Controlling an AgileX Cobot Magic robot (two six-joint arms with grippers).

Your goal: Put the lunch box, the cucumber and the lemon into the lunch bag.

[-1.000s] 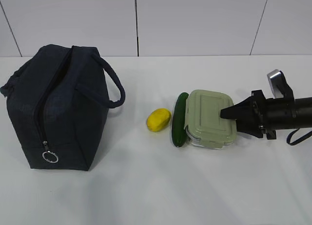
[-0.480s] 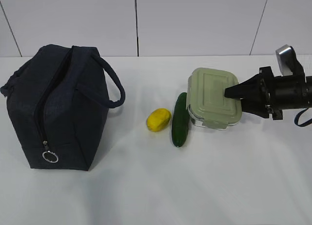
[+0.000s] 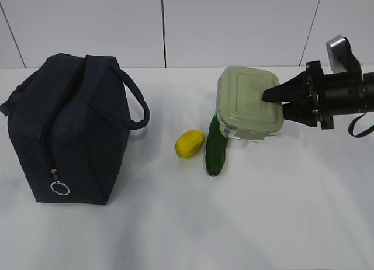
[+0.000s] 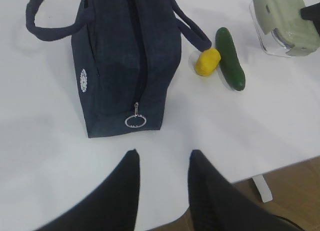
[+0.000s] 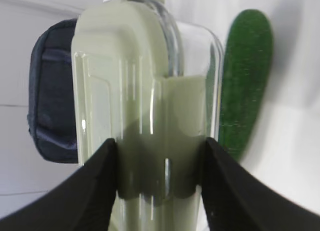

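My right gripper (image 3: 279, 100) is shut on the lunch box (image 3: 248, 102), a clear container with a sage-green lid, and holds it tilted above the table. In the right wrist view the jaws clamp the lunch box (image 5: 145, 106) at its near edge. The cucumber (image 3: 214, 146) lies on the table below the box, the lemon (image 3: 190, 144) just left of it. The navy lunch bag (image 3: 67, 127) stands at the left, its zipper ring (image 3: 59, 188) hanging low. My left gripper (image 4: 162, 158) is open and empty, near the table's front edge, short of the bag (image 4: 125, 61).
The white table (image 3: 193, 223) runs back to a pale panelled wall (image 3: 234, 24). In the left wrist view the table's front edge (image 4: 280, 168) and a brown floor show at the lower right.
My right gripper has lifted the lunch box off the table and carried it up and slightly left. The cucumber, lemon and bag have not moved.
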